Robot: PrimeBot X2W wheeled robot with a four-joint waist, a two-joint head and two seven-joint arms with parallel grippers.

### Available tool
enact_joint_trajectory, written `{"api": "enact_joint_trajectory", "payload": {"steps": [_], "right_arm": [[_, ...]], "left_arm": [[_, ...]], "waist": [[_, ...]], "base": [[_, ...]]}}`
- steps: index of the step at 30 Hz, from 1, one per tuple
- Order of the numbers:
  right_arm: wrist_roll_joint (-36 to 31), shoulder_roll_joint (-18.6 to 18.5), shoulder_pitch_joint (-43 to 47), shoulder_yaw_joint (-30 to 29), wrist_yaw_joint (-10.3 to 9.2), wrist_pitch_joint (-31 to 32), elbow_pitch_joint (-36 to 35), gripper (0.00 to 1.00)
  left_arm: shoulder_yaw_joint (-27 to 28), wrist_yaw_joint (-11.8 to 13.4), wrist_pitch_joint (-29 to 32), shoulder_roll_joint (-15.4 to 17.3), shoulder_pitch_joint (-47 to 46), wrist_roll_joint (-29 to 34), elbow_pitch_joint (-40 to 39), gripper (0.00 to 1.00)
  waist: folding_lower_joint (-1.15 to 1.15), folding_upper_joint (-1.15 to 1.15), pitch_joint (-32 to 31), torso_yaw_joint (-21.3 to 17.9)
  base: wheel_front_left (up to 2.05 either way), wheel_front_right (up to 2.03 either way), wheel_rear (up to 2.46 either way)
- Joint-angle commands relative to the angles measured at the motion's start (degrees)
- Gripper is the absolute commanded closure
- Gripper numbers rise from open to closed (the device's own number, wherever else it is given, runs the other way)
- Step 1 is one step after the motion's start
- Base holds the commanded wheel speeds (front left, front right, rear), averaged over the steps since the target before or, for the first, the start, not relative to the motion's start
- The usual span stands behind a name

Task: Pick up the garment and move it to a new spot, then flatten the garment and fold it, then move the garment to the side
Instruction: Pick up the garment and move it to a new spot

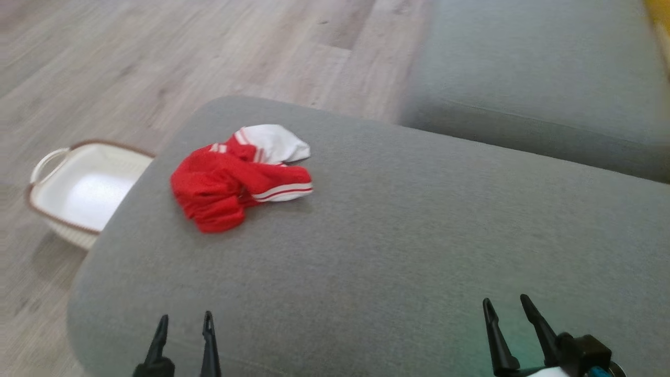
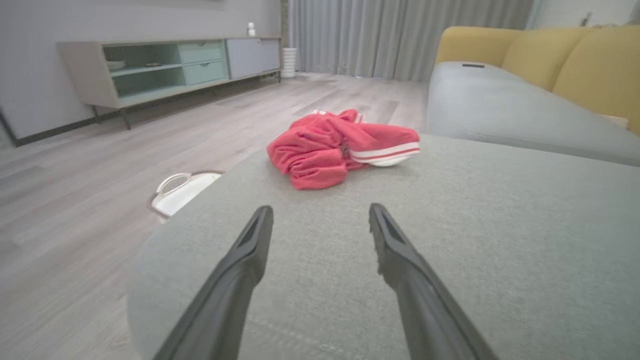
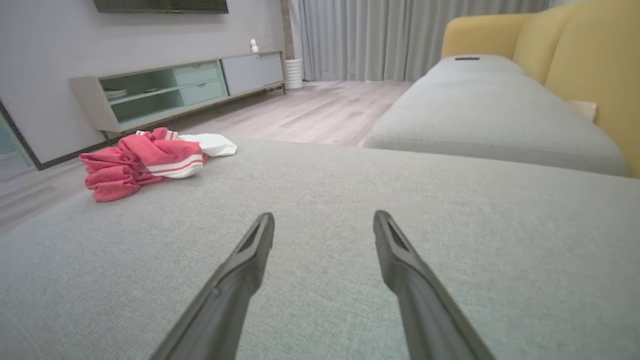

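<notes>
A crumpled red garment [image 1: 230, 180] with white panels and white stripes lies in a heap on the grey sofa cushion [image 1: 398, 235], toward its far left corner. My left gripper [image 1: 186, 318] hovers open at the near edge of the cushion, well short of the garment [image 2: 340, 147], nothing between its fingers. At the lower right my right gripper [image 1: 506, 301] is open too and empty. In the right wrist view the garment [image 3: 150, 160] sits far off to the left of that gripper [image 3: 324, 216].
A white basket with a brown rim [image 1: 78, 188] stands on the wooden floor [image 1: 131, 68] beside the cushion's left edge. Another grey sofa seat [image 1: 539, 78] with yellow backrests [image 3: 590, 65] runs behind. A low cabinet [image 2: 165, 70] lines the far wall.
</notes>
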Motion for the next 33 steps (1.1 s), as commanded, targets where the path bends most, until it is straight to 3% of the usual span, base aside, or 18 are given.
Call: {"api": "enact_joint_trajectory", "payload": {"steps": [1,12,20,25,27,33], "right_arm": [[-0.2,-0.3,-2.8,1.1,-0.04,-0.6,-1.8,0.0],[-1.0,-4.1,-3.5,0.0,-0.04,-0.6,-3.2,0.0],[0.0,-13.7,-7.0,-2.1,-0.04,-0.6,-6.7,0.0],[0.9,-18.0,-8.8,-3.1,-0.04,-0.6,-8.1,0.0],[1.4,-19.8,-9.6,-3.1,-0.04,-0.6,-8.8,0.0],[2.5,-23.7,-11.7,-3.7,-0.04,-0.6,-11.4,0.0]], "left_arm": [[1.7,0.4,-0.3,-0.5,-3.0,0.6,-2.0,0.0],[3.0,3.0,-0.3,-0.4,-5.4,0.6,-6.9,0.0],[5.4,2.8,-0.3,1.7,-23.7,3.0,-12.5,0.0],[6.0,1.2,-0.3,3.1,-35.6,2.4,-2.1,0.0],[6.3,0.0,1.1,3.5,-42.7,1.7,6.6,0.0],[8.3,-2.5,15.5,5.3,-60.5,-1.7,31.5,0.0]], "waist": [[0.0,0.0,1.1,2.2],[0.0,0.0,6.4,0.7],[0.0,0.0,20.1,-3.1],[0.0,0.0,25.9,-4.4],[0.0,0.0,28.1,-5.0],[0.0,0.0,32.7,-7.4]], "base": [[0.0,0.0,0.0],[0.0,0.0,0.0],[0.0,0.0,0.0],[0.0,0.0,0.0],[0.0,0.0,0.0],[0.0,0.0,0.0]]}}
